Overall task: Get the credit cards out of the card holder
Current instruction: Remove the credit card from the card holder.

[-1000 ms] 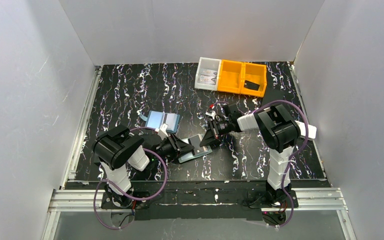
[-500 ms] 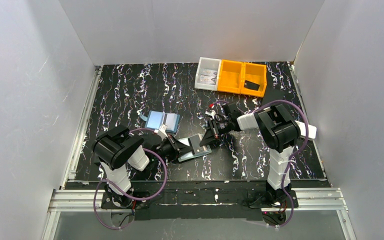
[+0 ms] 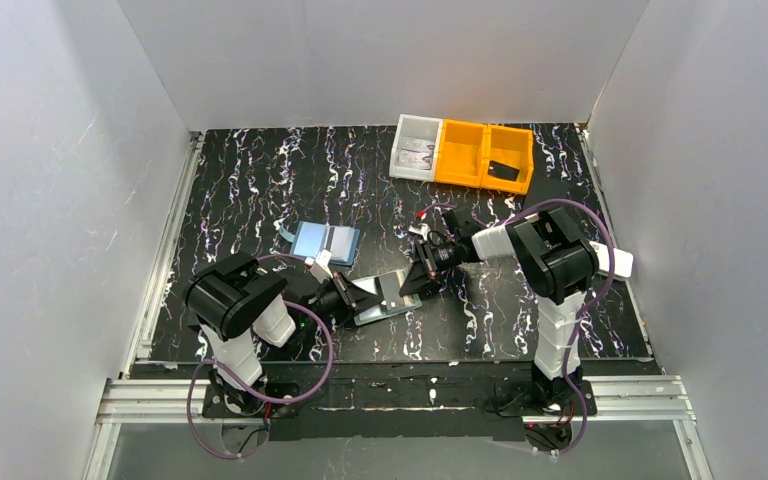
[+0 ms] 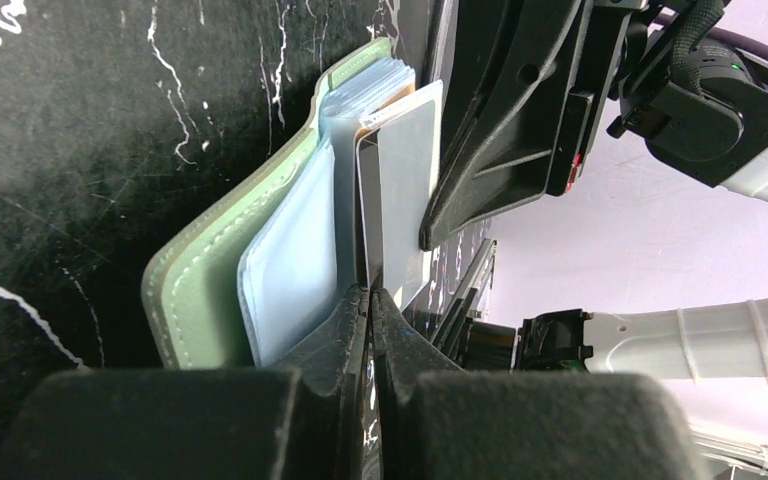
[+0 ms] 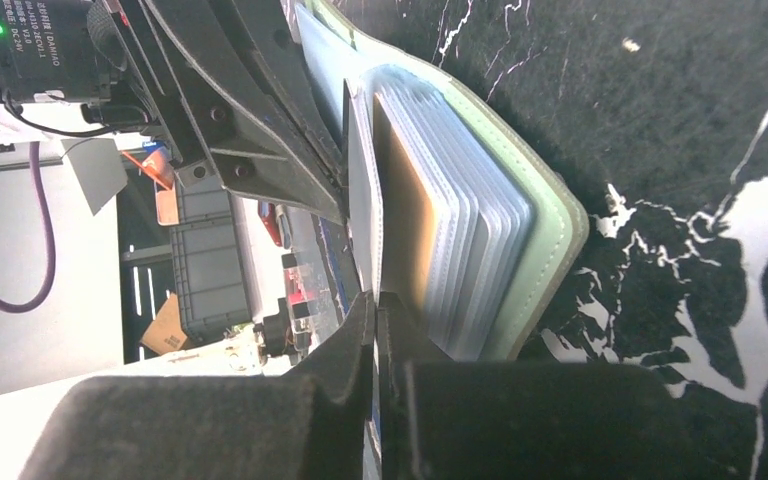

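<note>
Near the front middle of the black marbled table [image 3: 260, 180], the sage-green card holder [image 3: 388, 299] lies open between the two arms, its cover flat on the surface and its clear sleeves fanned upward. The left gripper [image 3: 358, 297] reaches in from the left, and the left wrist view shows its jaws pressed together on the near edge of the black card [image 4: 407, 185], which stands on edge in the innermost sleeve. Whether the pads also catch the clear plastic around it cannot be told. An orange card [image 4: 388, 110] peeks out just behind the black one at the top corner.

The right gripper [image 3: 417, 281] comes in from the opposite side, low over the holder. Its fingertips are closed too — the right wrist view has them meeting on the lower edge of a sleeve leaf of the card holder [image 5: 545, 240], right where the black card [image 5: 363, 190] and the orange card [image 5: 407, 205] sit side by side. Both grippers are very close, each one's black fingers filling part of the other's wrist view.

Beyond the left gripper a light-blue flat rectangle [image 3: 326, 240] with a dark stripe lies on the table. At the far edge sit a clear bin [image 3: 415, 148] and two orange bins [image 3: 483, 155] in a row — touching one another.
</note>
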